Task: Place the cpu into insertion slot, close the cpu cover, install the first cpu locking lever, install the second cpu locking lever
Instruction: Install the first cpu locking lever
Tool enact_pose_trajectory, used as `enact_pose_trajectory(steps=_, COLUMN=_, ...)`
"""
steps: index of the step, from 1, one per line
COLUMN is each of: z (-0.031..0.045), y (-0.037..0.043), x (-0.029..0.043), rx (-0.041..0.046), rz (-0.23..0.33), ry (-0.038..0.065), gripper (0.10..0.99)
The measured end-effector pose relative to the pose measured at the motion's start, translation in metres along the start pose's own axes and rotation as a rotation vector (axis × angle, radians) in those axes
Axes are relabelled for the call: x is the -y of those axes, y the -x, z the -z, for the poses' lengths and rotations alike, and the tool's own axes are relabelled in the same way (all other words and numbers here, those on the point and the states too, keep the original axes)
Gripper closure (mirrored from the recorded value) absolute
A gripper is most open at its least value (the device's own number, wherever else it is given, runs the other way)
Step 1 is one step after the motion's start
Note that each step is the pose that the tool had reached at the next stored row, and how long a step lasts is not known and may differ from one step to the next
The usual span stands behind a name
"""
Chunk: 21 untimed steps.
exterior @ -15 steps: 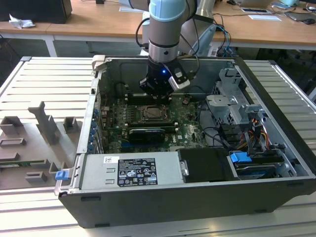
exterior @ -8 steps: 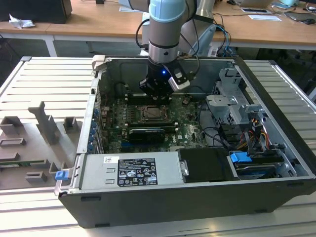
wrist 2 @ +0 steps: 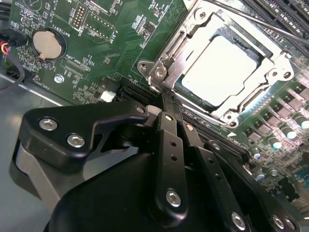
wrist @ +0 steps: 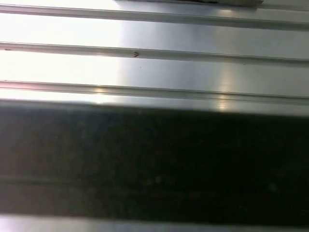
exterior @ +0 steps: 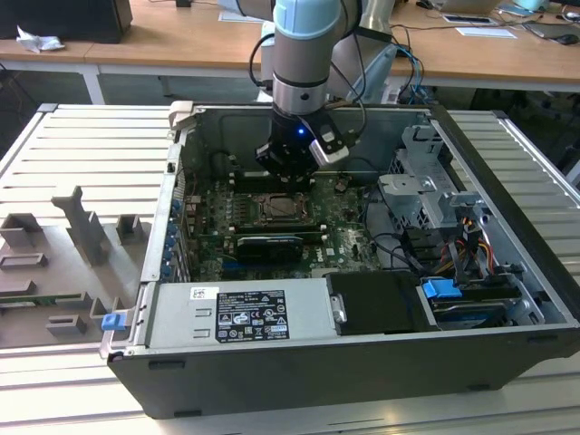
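Note:
In the second wrist view the cpu [wrist 2: 219, 67] lies flat in the insertion slot [wrist 2: 179, 86], its pale face showing through the window of the cpu cover [wrist 2: 190, 30]. The cover is folded down over it. A thin locking lever rod [wrist 2: 260, 23] runs along the cover's far side. My gripper [wrist 2: 166, 99] is shut with nothing in it. Its black fingers meet just short of the cover's corner hinge [wrist 2: 161, 72]. In the exterior view the gripper [exterior: 286, 174] hangs inside the open computer case, just above the socket [exterior: 276, 208].
A coin battery [wrist 2: 48, 43] sits on the green board near the gripper. A black card [exterior: 269, 245], a power supply [exterior: 240, 313] and a drive cage [exterior: 426, 195] crowd the case. A grey fixture tray [exterior: 63, 263] lies on the exterior view's left.

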<state>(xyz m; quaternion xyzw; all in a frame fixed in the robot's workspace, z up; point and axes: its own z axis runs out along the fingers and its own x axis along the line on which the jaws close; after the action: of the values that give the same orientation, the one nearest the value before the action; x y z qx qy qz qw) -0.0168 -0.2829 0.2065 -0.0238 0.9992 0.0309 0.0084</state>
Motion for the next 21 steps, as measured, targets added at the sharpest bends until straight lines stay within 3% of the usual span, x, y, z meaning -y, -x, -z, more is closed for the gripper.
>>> enact_pose_trajectory(steps=4, z=0.0090, y=0.0002, x=-0.0006, rx=0.0001, rz=0.000, ry=0.000, gripper=0.980)
enact_pose_trajectory(steps=21, z=0.0096, y=-0.0001, x=0.0055, rx=0.0001, rz=0.000, ry=0.000, gripper=0.980)
